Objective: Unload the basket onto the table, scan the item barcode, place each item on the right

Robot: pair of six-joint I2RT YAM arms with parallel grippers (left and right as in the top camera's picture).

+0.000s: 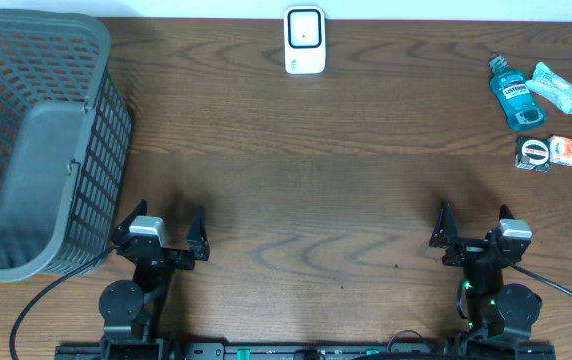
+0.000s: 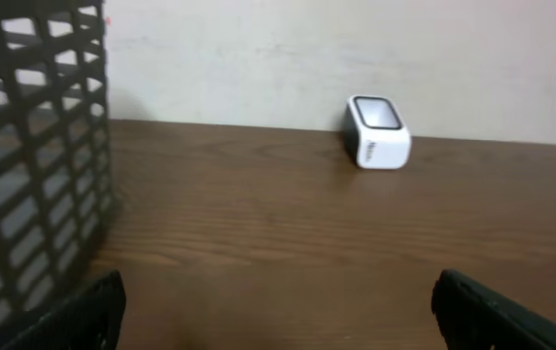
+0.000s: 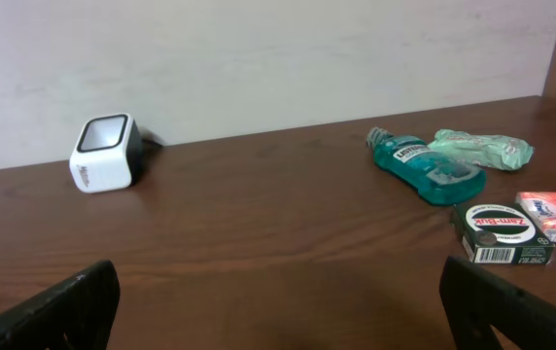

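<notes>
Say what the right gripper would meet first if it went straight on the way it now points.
Nothing on the table, it seems: the right gripper passes between scanner and mouthwash bottle, likely reaching the wall.

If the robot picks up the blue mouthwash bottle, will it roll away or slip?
It probably won't roll, because the mouthwash bottle lies on its flat side. Its smooth, shiny plastic might slip a little when squeezed. It looks filled with blue liquid, so it is likely heavy for its size.
</notes>
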